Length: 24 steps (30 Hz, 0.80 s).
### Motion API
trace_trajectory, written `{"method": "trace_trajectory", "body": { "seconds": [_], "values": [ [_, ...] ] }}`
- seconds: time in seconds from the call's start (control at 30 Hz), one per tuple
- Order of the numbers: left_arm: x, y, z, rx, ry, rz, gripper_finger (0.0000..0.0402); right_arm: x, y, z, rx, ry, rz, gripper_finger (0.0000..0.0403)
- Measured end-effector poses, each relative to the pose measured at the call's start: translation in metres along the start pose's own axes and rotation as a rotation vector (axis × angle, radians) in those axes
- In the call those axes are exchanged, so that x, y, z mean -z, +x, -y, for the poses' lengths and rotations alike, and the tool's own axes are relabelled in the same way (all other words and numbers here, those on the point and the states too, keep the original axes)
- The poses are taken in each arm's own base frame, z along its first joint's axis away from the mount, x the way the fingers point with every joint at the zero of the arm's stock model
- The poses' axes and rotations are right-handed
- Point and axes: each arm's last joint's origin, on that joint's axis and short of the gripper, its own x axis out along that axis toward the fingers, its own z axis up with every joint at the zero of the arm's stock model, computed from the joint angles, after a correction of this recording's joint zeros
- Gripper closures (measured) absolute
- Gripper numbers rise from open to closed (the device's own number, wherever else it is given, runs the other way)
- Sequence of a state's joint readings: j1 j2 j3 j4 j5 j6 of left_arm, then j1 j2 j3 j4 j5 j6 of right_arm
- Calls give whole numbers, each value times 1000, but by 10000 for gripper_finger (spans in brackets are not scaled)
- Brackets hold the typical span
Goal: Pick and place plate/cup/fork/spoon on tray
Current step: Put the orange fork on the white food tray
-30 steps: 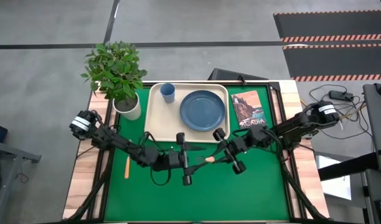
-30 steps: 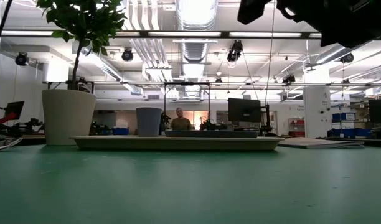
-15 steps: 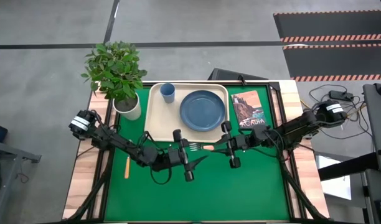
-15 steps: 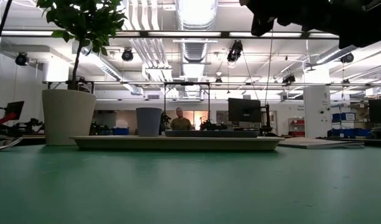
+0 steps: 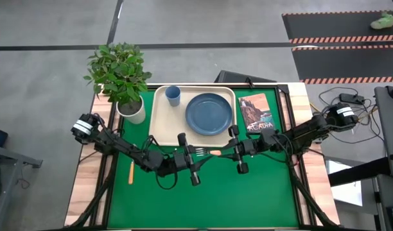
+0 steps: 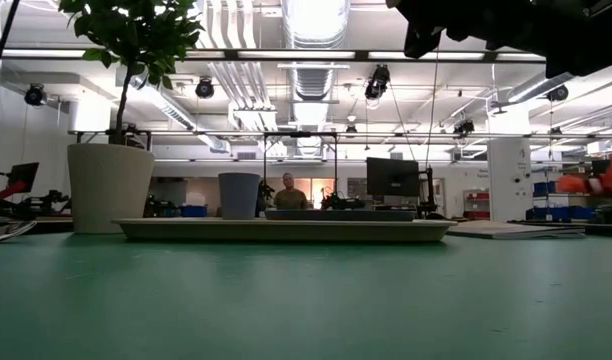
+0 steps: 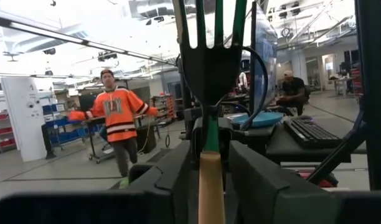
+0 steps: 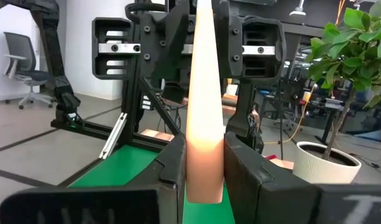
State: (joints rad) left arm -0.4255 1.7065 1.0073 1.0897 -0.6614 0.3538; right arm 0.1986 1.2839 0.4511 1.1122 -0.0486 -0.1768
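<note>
R fingers [image 8: 173, 168] are narrow, pressed to both sides of the pale handle of the fork [image 8: 205, 124]; that grip looks firm. L fingers [image 7: 172, 180] are also narrow, set close either side of the fork's neck w/ the tines standing past them, but still closing, so only the R pair seems to be clamped on it yet. Reads as a handover in mid-air.

Working outward: right gripper [image 5: 233, 151] and left gripper [image 5: 189, 157] face each other just off the long edge of the tray [image 5: 159, 128] nearest the arms, w/ the fork [image 5: 203, 152] bridging them, level, parallel to that edge and clear of the mat. On the tray: plate [image 5: 209, 113] toward the booklet end, cup [image 5: 173, 95] in the far corner by the plant pot [image 5: 132, 110]. Spoon [image 5: 131, 172] lies on the mat, well apart from the tray, off its plant-pot end. Booklet [image 5: 255, 112] sits beside the tray's other short end.

To do this step well, prob.: only one gripper should let go, and only once the other's hold is sure. Open slowly, back straight out along the fork's axis, no twist. Then carry it over the lip to the bare strip of tray between plate and near edge, low and flat, so it doesn't clip the plate rim or bounce.
</note>
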Motion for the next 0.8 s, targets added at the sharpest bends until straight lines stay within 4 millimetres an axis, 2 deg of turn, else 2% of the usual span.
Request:
{"method": "trace_trajectory", "body": {
  "seconds": [0.23, 0.33, 0.57, 0.8],
  "values": [
    [0, 0, 0, 0, -4, 0, 376, 0, 0, 0, -3, 0, 2, 337],
    [0, 0, 0, 1, -6, 0, 386, 0, 0, 0, -3, 0, 1, 329],
    [0, 0, 0, -8, -5, -5, 386, 1, 0, 1, 50, 47, -15, 245],
    [1, -3, -4, -226, 30, -132, 386, -6, -5, 4, 99, 54, -50, 193]
  ]
}}
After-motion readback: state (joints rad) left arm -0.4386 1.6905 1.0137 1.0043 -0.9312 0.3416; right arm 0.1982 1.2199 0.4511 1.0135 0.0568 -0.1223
